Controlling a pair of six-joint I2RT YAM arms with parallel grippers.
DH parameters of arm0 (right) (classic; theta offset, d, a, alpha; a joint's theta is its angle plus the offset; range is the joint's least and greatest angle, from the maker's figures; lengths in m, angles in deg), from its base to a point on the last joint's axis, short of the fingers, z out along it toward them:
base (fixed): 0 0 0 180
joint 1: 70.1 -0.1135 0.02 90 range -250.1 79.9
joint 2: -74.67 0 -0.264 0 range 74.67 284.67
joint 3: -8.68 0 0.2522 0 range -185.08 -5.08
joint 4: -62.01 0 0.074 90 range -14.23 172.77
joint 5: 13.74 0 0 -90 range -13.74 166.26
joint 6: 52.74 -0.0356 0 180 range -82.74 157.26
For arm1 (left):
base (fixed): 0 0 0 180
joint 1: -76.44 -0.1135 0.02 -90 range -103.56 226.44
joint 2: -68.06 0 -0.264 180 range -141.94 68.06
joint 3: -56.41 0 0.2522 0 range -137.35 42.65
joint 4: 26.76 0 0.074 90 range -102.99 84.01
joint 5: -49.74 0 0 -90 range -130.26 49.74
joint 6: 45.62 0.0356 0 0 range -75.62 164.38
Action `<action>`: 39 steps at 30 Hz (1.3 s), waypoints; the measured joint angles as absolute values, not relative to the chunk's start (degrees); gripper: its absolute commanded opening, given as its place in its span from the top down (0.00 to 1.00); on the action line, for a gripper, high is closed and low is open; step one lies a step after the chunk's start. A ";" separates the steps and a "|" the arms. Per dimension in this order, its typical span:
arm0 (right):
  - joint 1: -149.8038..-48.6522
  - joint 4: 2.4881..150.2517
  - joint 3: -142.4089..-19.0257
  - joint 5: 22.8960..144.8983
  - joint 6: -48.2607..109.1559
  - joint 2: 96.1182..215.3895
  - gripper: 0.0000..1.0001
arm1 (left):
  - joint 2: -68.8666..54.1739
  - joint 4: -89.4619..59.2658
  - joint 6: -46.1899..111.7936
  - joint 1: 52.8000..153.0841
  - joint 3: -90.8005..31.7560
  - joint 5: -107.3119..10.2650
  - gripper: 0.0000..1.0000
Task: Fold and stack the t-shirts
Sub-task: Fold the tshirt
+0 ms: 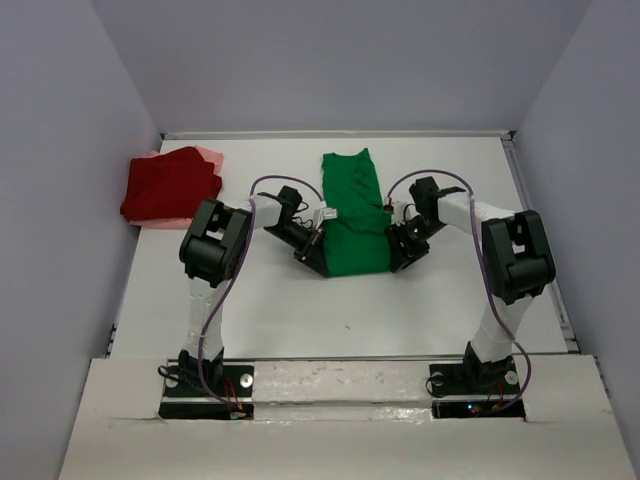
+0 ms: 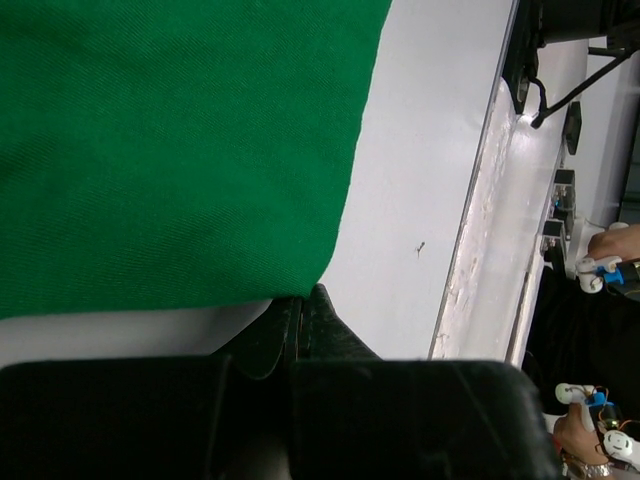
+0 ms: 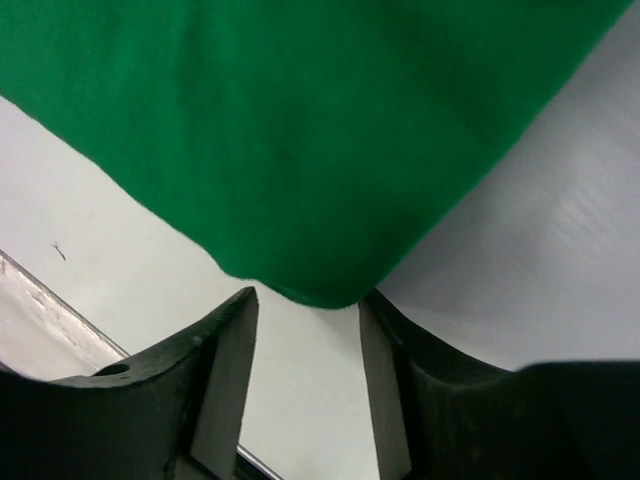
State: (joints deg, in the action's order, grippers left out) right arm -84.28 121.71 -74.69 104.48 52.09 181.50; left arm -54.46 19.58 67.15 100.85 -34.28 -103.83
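A bright green t-shirt (image 1: 355, 215) lies on the white table (image 1: 260, 310) as a long strip running away from me. My left gripper (image 1: 318, 262) is at its near left corner. In the left wrist view that gripper (image 2: 302, 295) is shut, its tips meeting on the corner of the green cloth (image 2: 180, 150). My right gripper (image 1: 402, 256) is at the near right corner. There the right gripper (image 3: 308, 300) stands open, a finger on each side of the green shirt's (image 3: 300, 120) rounded corner. A dark red t-shirt (image 1: 168, 186) lies folded on a pale pink t-shirt (image 1: 212, 157) at the back left.
Grey walls close the table in at the left, back and right. A raised white rim (image 1: 540, 230) runs along the right side. The table's scuffed near edge (image 2: 480, 260) shows in the left wrist view, with a person's hands beyond it.
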 measured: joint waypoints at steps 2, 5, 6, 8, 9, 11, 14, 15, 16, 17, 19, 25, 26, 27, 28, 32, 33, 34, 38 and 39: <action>-84.28 121.53 -75.15 105.31 52.14 182.18 0.55 | -54.44 19.58 67.25 100.85 -34.28 -103.81 1.00; -84.23 121.55 -76.50 106.76 52.18 183.75 0.59 | -54.09 19.61 67.43 100.87 -34.28 -103.61 1.00; -84.23 121.58 -76.89 107.04 52.18 184.19 0.61 | -53.85 19.61 67.45 100.87 -34.28 -103.53 1.00; -84.23 121.55 -77.46 107.61 52.20 184.82 0.76 | -53.19 19.61 67.50 100.87 -34.26 -103.31 1.00; -84.21 121.53 -77.64 107.76 52.40 185.02 0.83 | -52.86 19.61 67.50 100.87 -34.26 -103.20 1.00; -84.03 121.20 -77.70 107.76 52.46 185.54 1.00 | -51.97 19.61 67.58 100.87 -34.26 -103.02 1.00; -84.03 121.16 -77.70 107.74 52.49 185.78 1.00 | -50.63 19.61 67.89 100.87 -34.26 -102.81 1.00; -84.03 121.14 -77.70 107.74 52.51 185.78 1.00 | -50.28 19.63 67.93 100.87 -34.26 -102.70 1.00; -84.03 121.16 -77.70 107.72 52.51 185.78 1.00 | -50.00 19.63 68.06 100.87 -34.26 -102.61 1.00; -84.03 121.16 -77.70 107.65 52.51 185.76 1.00 | -49.69 19.63 68.11 100.87 -34.26 -102.50 1.00; -84.03 121.18 -77.68 107.41 52.53 185.61 1.00 | -49.10 19.65 68.22 100.87 -34.26 -102.15 1.00; -84.03 121.69 -77.35 105.77 52.88 182.72 1.00 | -47.51 20.00 68.54 100.89 -34.26 -100.49 1.00; -84.03 121.82 -77.35 105.56 52.99 182.11 1.00 | -47.22 20.04 68.57 100.89 -34.26 -100.23 1.00; -84.03 121.95 -77.35 105.29 53.14 181.13 1.00 | -46.90 20.09 68.59 100.89 -34.26 -99.88 1.00; -84.03 122.08 -77.35 105.03 53.27 180.06 1.00 | -46.48 20.13 68.70 100.89 -34.26 -99.55 1.00; -84.03 122.78 -77.57 104.46 53.67 177.30 1.00 | -45.02 20.30 68.96 100.87 -34.26 -98.54 1.00; -84.03 123.17 -77.90 104.40 53.78 176.84 1.00 | -44.54 20.44 69.07 100.87 -34.26 -98.28 1.00; -84.03 123.35 -78.14 104.33 53.84 176.71 1.00 | -44.16 20.68 69.29 100.82 -34.26 -98.17 1.00; -84.03 124.18 -80.57 104.13 54.04 176.69 1.00 | -43.84 22.77 70.60 100.41 -35.81 -97.56 1.00; -84.03 124.40 -81.05 104.09 54.08 176.69 1.00 | -43.86 23.56 70.99 100.28 -36.60 -97.41 1.00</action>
State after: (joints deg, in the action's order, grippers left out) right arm -84.03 124.40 -81.05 104.09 54.08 176.69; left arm -43.86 23.56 70.99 100.28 -36.60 -97.41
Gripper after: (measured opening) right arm 0.042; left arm 0.022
